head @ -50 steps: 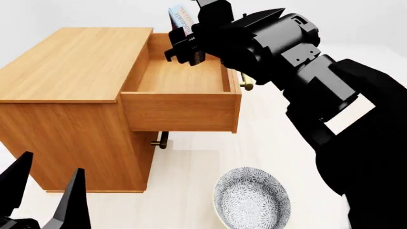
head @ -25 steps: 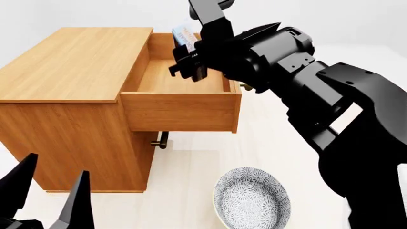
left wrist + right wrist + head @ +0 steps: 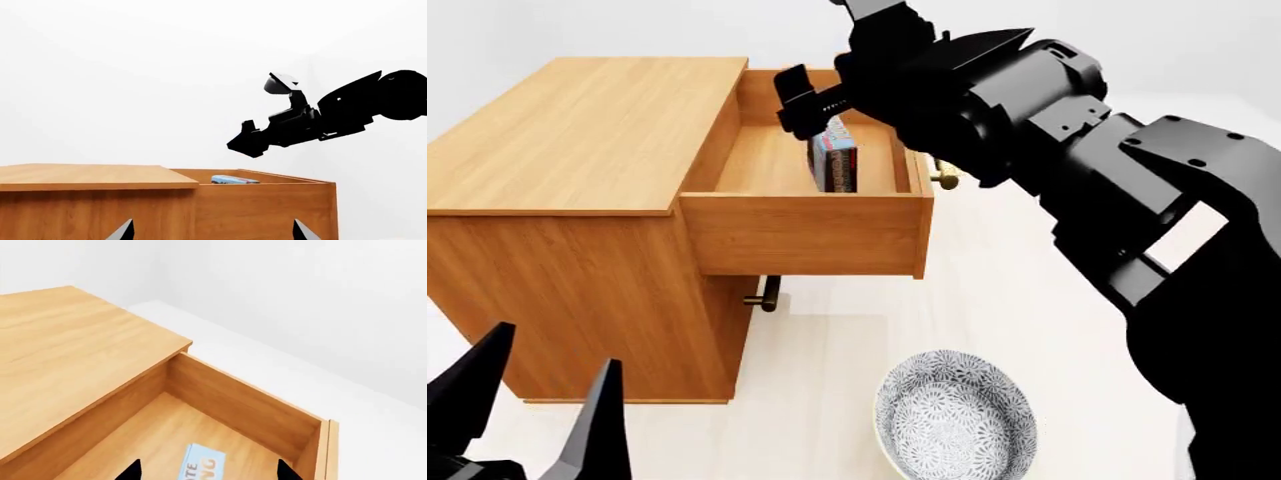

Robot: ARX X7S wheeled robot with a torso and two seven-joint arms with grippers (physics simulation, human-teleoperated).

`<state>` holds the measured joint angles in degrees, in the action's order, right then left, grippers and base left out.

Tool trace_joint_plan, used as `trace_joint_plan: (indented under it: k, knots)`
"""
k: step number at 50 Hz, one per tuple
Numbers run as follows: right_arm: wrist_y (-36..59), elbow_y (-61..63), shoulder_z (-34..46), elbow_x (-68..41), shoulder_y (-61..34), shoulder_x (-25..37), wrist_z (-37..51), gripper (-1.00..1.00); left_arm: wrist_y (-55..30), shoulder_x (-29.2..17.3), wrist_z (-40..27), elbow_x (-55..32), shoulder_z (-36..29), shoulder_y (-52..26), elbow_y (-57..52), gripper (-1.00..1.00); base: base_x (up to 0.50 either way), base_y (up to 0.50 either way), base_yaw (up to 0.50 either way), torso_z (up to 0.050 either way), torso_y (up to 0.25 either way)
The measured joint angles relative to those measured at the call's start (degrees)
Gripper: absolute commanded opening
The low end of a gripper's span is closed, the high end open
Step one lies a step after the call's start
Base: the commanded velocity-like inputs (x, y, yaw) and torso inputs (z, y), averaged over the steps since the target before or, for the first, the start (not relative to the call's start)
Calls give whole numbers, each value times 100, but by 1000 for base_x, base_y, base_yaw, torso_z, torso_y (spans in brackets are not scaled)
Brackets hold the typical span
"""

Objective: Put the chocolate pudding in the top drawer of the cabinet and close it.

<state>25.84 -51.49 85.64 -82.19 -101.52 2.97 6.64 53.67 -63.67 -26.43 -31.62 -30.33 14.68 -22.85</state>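
I see the chocolate pudding inside the top drawer, standing on its edge near the right wall, not yet flat. My right end effector is just above it with the fingers spread and holding nothing. My left end effector waits low in front of the cabinet, also wide and empty. The drawer is pulled fully out, so I judge that closing is what remains. To do it well, I would lift the right arm clear of the drawer walls first, then press on the middle of the drawer front, near the brass handle, pushing straight in. The patterned bowl sits on the pale surface below the drawer, well apart. The room is plain white.
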Motion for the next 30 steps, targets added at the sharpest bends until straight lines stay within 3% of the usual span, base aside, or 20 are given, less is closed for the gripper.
trace_joint_plan:
  k: [30]
  knots:
    - [-551, 3063, -437, -88, 78, 2009, 1511, 100, -144, 77, 38, 52, 125, 12, -162, 100, 0, 0, 0, 0, 0]
